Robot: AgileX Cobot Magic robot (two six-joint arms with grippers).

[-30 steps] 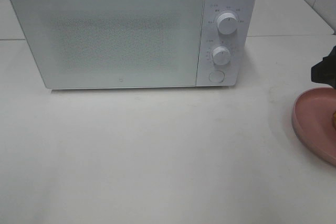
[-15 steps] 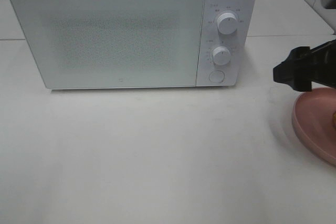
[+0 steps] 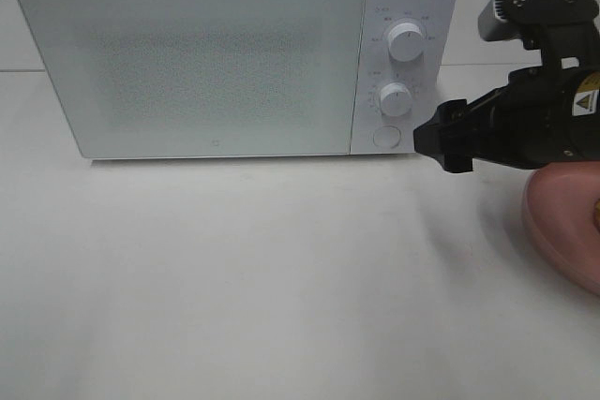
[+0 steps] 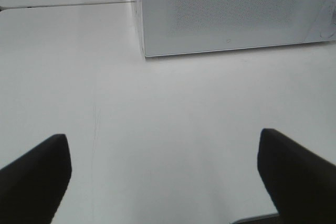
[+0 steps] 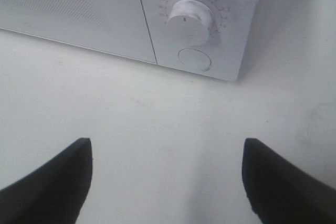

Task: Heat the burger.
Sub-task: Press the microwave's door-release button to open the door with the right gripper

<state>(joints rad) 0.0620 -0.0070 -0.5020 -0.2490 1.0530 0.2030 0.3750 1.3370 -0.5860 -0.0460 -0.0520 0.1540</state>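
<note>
broadly, the left gripper (image 4: 163,136) hangs above the white table (image 3: 262,278), its fingers spread wide with nothing between them, and the microwave's lower front corner lies ahead of it. the microwave (image 3: 206,53) stands at the back of the table with its door (image 3: 187,63) shut flush, and a wide stretch of tabletop runs in front of it. past the door's right edge sit two knobs (image 3: 406,42) and a round button (image 3: 385,137). the right gripper (image 3: 448,145), also wide and empty, hovers near that button, apart from the case. the pink plate (image 3: 562,213) is cut off by the right frame edge. only a sliver of the burger (image 3: 596,208) shows on it.
</note>
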